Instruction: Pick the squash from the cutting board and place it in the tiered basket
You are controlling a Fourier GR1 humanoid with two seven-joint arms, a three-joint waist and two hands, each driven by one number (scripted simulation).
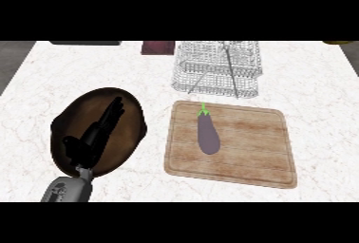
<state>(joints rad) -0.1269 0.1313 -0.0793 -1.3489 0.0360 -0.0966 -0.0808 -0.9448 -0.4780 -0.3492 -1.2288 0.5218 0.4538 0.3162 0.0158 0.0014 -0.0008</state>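
Head view: marble counter (42, 80), white with faint veining. Wooden board (252, 152) lies right of centre, slightly skewed, a groove running near its rim.

Vegetable (207, 134) lies on the board's left half, lengthwise, green stem pointing to the far edge. Task says squash; what shows is dark purple, long and eggplant-shaped. It touches nothing but the board.

Wire basket (219, 69) stands just beyond the board's far edge, white mesh with thin rods crossing it. Its tiers overlap from this steep angle, so I cannot tell them apart. Nothing visible inside it.

Dark brown bowl (129, 128) sits left of the board, close to it but apart.

Left hand (95, 135) comes in from the lower left on a grey forearm (67, 190) and shows over the bowl. Fingers straight and close together, pointing away toward the far side; thumb out to the left. It holds nothing. Contact with the bowl: cannot tell. The hand is well apart from the vegetable.

Right hand: not visible.

Far edge: dark red block (158, 47), dark object (84, 42) at upper left, yellowish object (340, 42) at the upper right corner, all cut off.
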